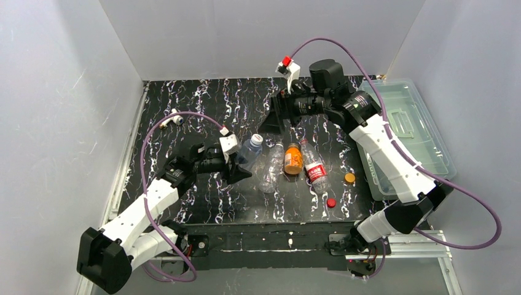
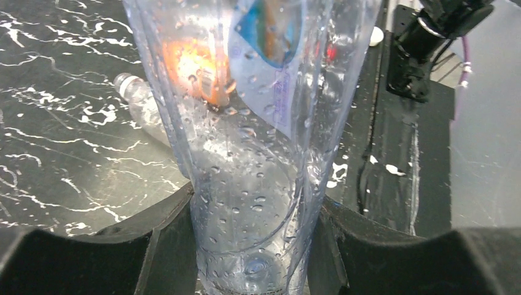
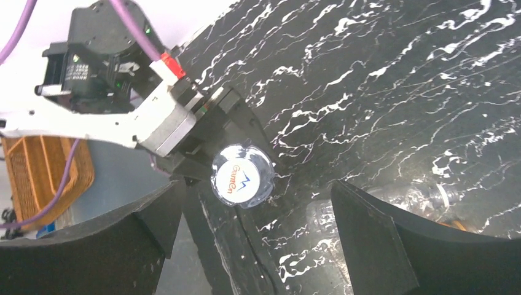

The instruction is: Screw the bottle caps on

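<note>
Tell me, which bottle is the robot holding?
The clear blue-labelled bottle, clamped in the left gripper. The orange bottle, the red-labelled bottle and the other clear bottle lie loose on the table.

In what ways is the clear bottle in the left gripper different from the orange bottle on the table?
The clear bottle is clamped in the left gripper; the orange bottle lies free on the table. The clear bottle is see-through with a blue label; the orange bottle looks orange. The clear bottle wears a pale cap; whether the orange bottle has one, I cannot tell. Both are plastic bottles.
</note>
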Motion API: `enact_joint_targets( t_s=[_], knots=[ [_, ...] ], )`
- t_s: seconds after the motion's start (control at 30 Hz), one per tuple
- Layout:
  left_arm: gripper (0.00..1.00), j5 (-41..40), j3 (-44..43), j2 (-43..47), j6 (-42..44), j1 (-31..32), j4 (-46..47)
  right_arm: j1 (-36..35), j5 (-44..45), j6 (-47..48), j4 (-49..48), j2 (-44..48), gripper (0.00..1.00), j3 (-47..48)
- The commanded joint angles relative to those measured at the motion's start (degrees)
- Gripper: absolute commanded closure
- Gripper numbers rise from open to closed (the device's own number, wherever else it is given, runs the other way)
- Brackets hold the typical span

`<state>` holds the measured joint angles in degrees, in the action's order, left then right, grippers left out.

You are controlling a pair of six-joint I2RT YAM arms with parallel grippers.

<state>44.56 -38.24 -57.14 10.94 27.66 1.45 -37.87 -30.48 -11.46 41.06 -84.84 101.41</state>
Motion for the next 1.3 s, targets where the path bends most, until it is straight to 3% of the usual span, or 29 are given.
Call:
enact_joint_targets(
  t_s=[0.0,0.17,0.4,0.7,1.03,1.27],
  knots=[
    [1.00,5.44,0.08,1.49,0.79,0.31,-4.29,-1.11,-6.34,5.44,3.12,1.26,0.04,0.99],
    [1.00,6.28,-0.28,1.75,0.66,0.40,-4.50,-4.57,-2.36,8.47,6.48,0.62,0.13,1.30],
    [1.00,6.55,-0.27,1.50,0.48,0.73,-4.57,-6.43,-0.04,10.34,8.57,-1.25,0.17,2.39],
    [1.00,6.51,-0.57,1.60,0.47,1.00,-4.75,-6.69,-0.86,10.27,8.43,-3.43,0.21,3.97],
    [1.00,5.69,-0.71,1.75,0.54,1.12,-5.05,-6.66,-3.25,9.27,8.55,-5.51,0.34,4.86],
    [1.00,5.25,-0.92,1.95,0.59,1.12,-5.06,-6.69,-3.15,8.92,8.92,-6.04,0.36,4.37]
  ],
)
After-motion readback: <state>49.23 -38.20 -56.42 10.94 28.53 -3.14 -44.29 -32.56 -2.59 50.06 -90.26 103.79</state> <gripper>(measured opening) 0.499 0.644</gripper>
